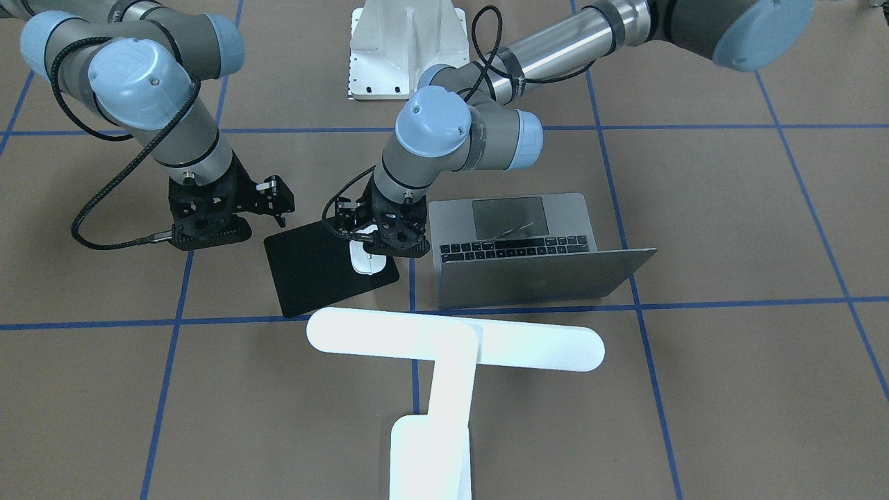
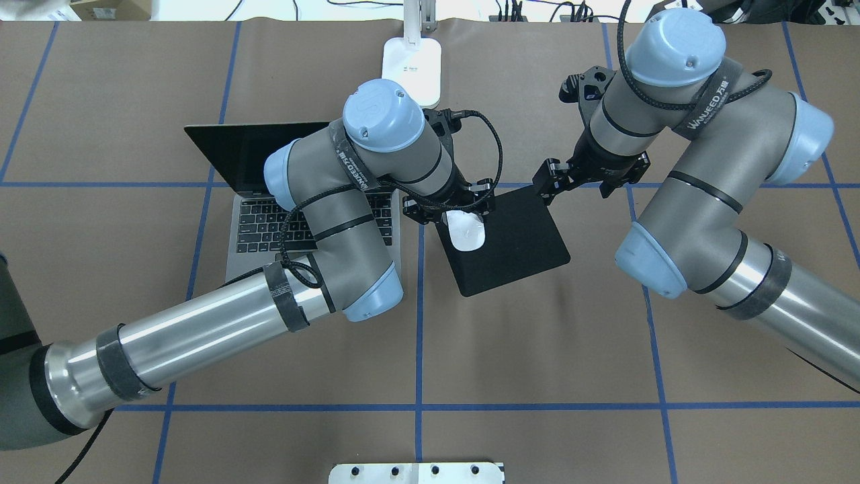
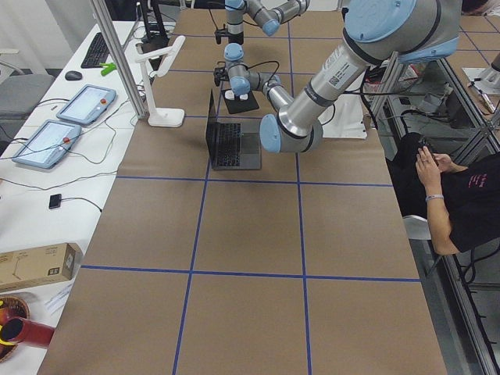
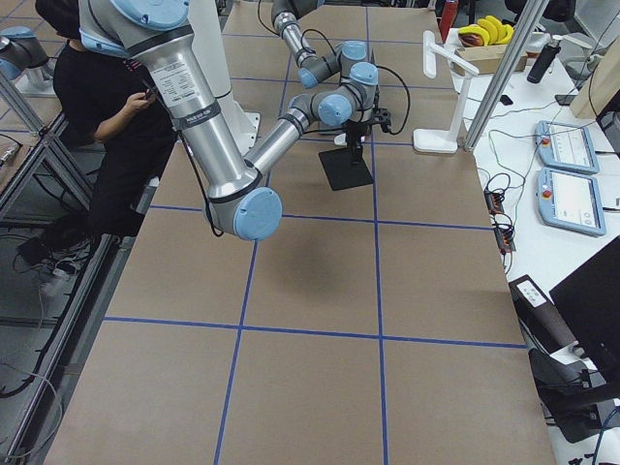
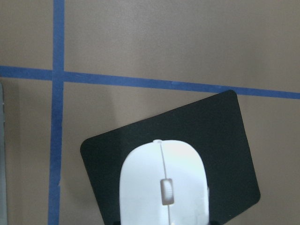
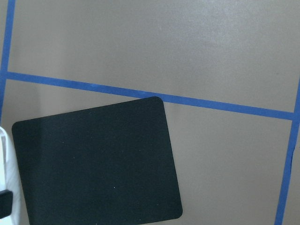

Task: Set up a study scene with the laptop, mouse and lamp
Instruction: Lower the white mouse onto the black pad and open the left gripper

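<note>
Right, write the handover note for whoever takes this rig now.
Left gripper: at the mouse, fingers either side of it; it is gripped.
Right gripper: open, empty, by a corner of the black mat.
Mouse is held above the mat, beside the open laptop. Lamp stands across from the robot, beyond both.
Done: laptop and lamp look placed.
To do: set the mouse down and let go of it, perhaps straighten the skewed mat, retract both arms.
</note>
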You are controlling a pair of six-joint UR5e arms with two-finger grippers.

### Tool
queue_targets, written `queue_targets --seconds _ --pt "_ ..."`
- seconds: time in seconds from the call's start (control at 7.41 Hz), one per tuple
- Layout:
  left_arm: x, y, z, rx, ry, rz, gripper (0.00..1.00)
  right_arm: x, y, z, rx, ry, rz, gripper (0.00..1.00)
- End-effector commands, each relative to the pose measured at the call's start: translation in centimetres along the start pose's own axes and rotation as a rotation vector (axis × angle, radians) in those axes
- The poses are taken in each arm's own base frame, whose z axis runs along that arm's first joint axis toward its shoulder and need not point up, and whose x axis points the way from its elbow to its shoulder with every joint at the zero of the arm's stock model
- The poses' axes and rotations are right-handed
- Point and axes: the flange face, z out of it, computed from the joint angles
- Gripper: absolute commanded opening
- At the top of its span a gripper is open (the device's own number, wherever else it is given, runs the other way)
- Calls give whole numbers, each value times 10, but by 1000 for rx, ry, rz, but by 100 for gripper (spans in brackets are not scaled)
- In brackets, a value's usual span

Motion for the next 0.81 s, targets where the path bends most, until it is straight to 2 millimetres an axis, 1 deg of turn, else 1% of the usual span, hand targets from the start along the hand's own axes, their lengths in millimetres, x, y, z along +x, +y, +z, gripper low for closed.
queue_targets --seconds 0.0,0.4,0.54,0.67 --pt "-5 -4 8 -3 -17 -8 63 0 0 0 0 0 0 100" --pt "-5 -3 9 -3 -19 -10 65 0 0 0 0 0 0 100" --pt "-4 -2 10 -5 -19 -9 68 0 0 0 0 0 0 100" --pt "-3 -2 9 -4 -16 -8 80 0 0 0 0 0 0 100"
